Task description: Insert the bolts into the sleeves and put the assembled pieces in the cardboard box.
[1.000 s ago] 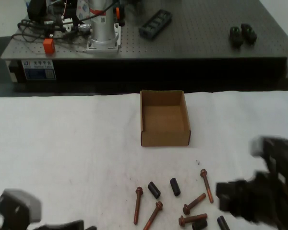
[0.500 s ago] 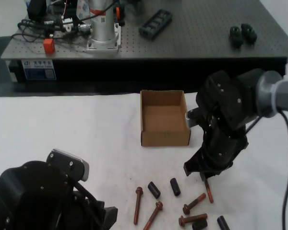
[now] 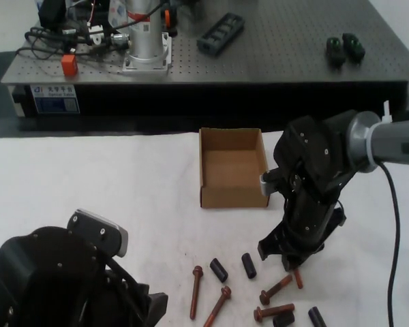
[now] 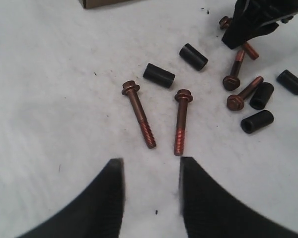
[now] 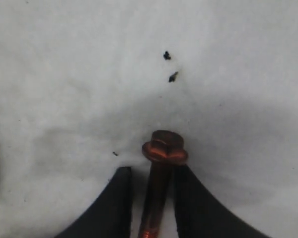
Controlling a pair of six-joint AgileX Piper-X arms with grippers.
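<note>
One bolt (image 5: 164,148): right gripper (image 5: 152,171) is straddling its shank, jaws parted, not yet clamping; closing off-centre is risking a roll-away; left gripper (image 4: 151,166) is hanging open.

Copper-orange bolt (image 5: 159,198) between black fingers (image 5: 116,213) of the right gripper (image 5: 152,168), white cloth (image 5: 64,74) with dark specks just past its tips, black sleeves (image 4: 159,75) and copper loose bolts (image 4: 181,121) ahead of the black left gripper (image 4: 151,161), plain brown cardboard box (image 3: 235,196) near the right gripper, grey dot-grid board (image 3: 293,48) beyond.
</note>
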